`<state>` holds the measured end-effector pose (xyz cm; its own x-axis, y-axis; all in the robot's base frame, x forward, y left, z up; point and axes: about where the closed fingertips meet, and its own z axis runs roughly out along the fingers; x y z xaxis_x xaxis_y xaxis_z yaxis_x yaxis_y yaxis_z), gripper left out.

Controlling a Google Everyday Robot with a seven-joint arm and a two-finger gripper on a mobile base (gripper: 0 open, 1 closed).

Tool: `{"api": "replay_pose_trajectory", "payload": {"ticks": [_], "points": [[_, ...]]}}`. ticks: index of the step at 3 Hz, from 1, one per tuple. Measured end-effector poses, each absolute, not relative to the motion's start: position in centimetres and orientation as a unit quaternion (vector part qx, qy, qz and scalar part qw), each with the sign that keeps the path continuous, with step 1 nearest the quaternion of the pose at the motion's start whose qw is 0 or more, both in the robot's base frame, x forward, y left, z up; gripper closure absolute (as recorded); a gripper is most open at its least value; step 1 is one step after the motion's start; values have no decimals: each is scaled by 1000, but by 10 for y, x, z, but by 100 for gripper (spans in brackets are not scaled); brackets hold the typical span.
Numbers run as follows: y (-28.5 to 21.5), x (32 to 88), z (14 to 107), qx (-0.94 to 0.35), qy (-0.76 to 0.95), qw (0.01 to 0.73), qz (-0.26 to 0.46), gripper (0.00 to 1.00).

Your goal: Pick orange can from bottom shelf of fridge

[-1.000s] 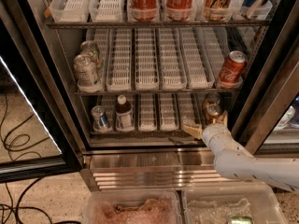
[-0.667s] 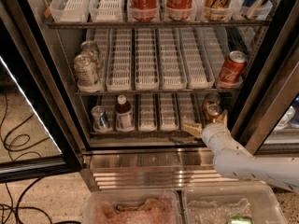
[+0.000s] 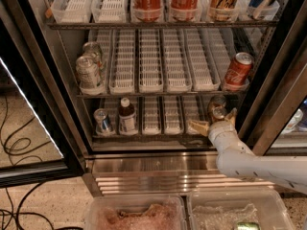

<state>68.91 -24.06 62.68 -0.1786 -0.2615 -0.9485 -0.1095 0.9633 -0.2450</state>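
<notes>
Two copper-orange cans stand one behind the other at the right end of the bottom shelf (image 3: 144, 137) of the fridge (image 3: 144, 169). The front orange can (image 3: 219, 113) hides most of the rear one (image 3: 216, 101). My gripper (image 3: 214, 119) is at the shelf's front right, open. One tan finger (image 3: 197, 126) points left of the front can and the other finger (image 3: 232, 114) rises at its right. The white arm (image 3: 249, 164) reaches in from the lower right.
A silver-blue can (image 3: 101, 121) and a dark bottle (image 3: 126, 116) stand at the shelf's left. A red Coca-Cola can (image 3: 237, 70) and silver cans (image 3: 89, 72) sit on the rack above. Two plastic bins (image 3: 189, 204) lie below. The door frame (image 3: 276, 99) is right of my gripper.
</notes>
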Motion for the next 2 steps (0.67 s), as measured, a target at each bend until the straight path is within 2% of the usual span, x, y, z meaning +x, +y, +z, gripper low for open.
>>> {"api": "replay_pose_trajectory", "payload": {"ticks": [1, 2], "points": [[-241, 689, 627, -121, 765, 629, -60, 19], [-241, 689, 627, -121, 765, 629, -60, 42]]}}
